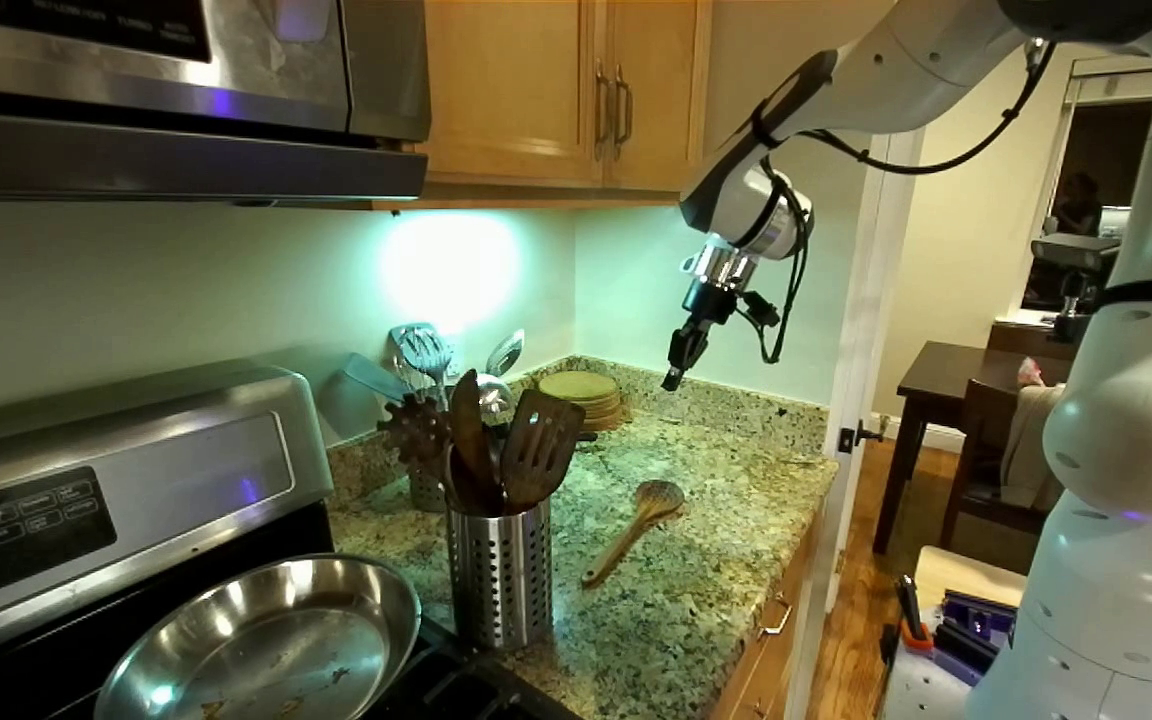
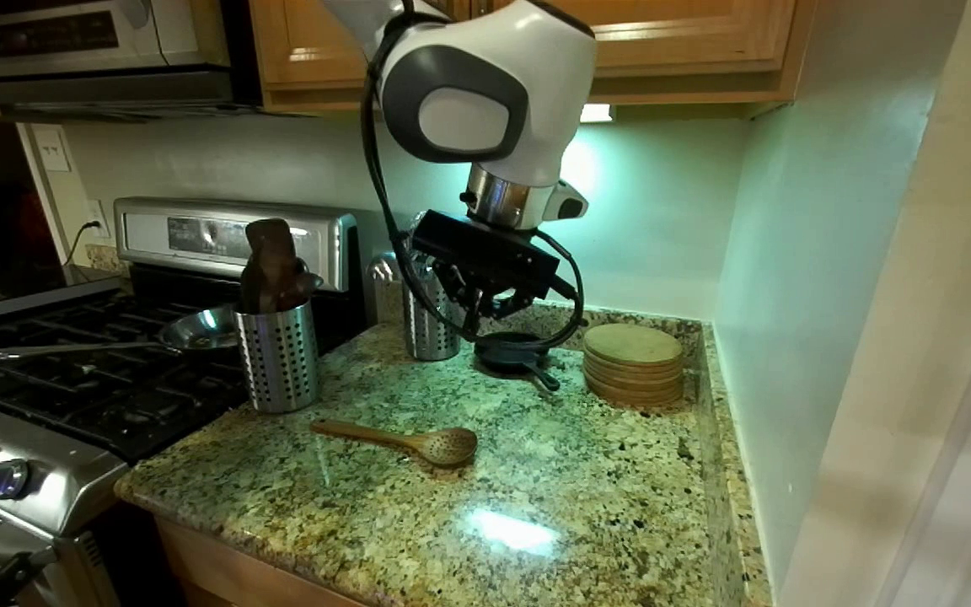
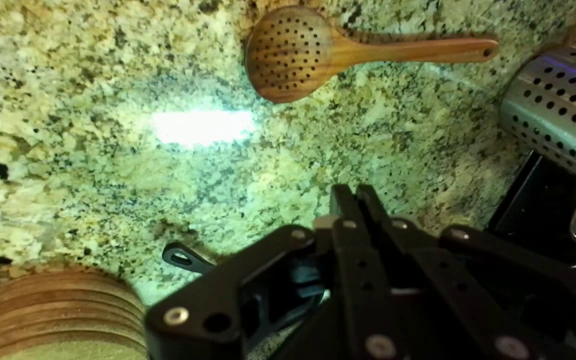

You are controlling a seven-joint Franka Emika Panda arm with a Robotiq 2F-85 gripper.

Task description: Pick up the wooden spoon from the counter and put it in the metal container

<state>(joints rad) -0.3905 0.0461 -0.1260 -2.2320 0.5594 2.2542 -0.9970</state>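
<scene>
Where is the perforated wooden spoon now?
In the wrist view, the perforated wooden spoon lies at the top, on the granite countertop, left of the steel utensil holder.

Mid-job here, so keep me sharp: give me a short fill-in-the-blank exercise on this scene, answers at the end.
The wooden spoon lies on the granite ____.
The spoon's ____ end lies nearer the metal container of dark utensils.
The gripper is not open but ____.
The frying pan sits on the ____.
Missing words: counter; handle; shut; stove.
</scene>
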